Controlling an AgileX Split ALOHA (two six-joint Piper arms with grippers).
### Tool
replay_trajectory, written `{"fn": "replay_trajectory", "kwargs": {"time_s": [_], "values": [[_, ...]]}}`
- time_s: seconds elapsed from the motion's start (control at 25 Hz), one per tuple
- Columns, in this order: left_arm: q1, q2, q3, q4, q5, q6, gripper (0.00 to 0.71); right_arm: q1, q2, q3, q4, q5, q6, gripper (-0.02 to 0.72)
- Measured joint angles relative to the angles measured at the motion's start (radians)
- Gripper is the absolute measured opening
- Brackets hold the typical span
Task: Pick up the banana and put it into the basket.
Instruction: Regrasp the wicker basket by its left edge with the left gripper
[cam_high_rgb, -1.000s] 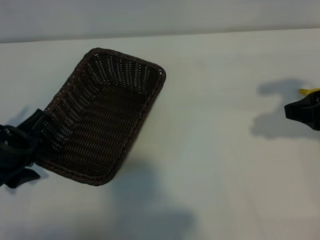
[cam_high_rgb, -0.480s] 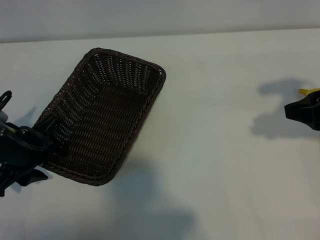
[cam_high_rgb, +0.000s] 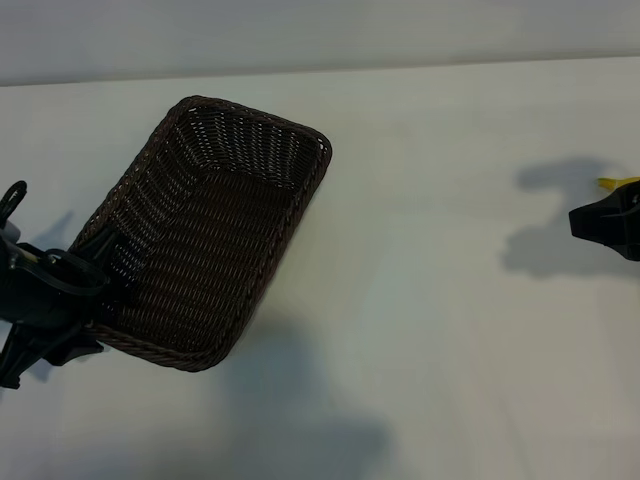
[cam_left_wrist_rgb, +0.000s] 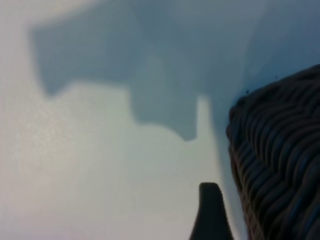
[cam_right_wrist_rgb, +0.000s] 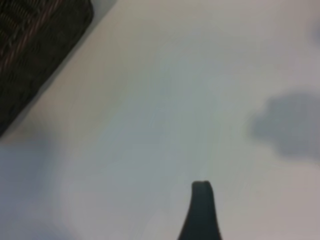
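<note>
The dark brown woven basket (cam_high_rgb: 200, 270) lies empty on the white table, left of centre. My left gripper (cam_high_rgb: 92, 300) is open at the basket's near left corner. In the left wrist view one finger (cam_left_wrist_rgb: 210, 215) stands just outside the woven wall (cam_left_wrist_rgb: 280, 160), with a strip of table between them. My right gripper (cam_high_rgb: 578, 222) hovers open at the far right edge, and its one visible finger (cam_right_wrist_rgb: 201, 210) has only table before it. Of the banana (cam_high_rgb: 615, 183) only a thin yellow sliver shows, just behind the right gripper.
The white table (cam_high_rgb: 430, 330) stretches between the basket and the right gripper. A corner of the basket (cam_right_wrist_rgb: 35, 45) shows far off in the right wrist view. The table's back edge meets a pale wall (cam_high_rgb: 320, 40).
My left gripper has moved down and in against the basket's near left corner. The basket and the right arm have stayed put.
</note>
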Motion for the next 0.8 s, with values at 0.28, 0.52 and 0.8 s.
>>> {"fn": "replay_trajectory", "kwargs": {"time_s": [0.28, 0.52, 0.8], "values": [[0.0, 0.0, 0.0, 0.0, -0.023, -0.017, 0.453, 0.0, 0.0, 0.0, 0.0, 0.0, 0.0, 0.582], [0.0, 0.031, 0.0, -0.001, -0.041, -0.029, 0.45, 0.0, 0.0, 0.0, 0.0, -0.001, 0.0, 0.582], [0.0, 0.06, 0.0, -0.015, -0.061, -0.028, 0.412, 0.0, 0.0, 0.0, 0.0, -0.001, 0.0, 0.582]]}}
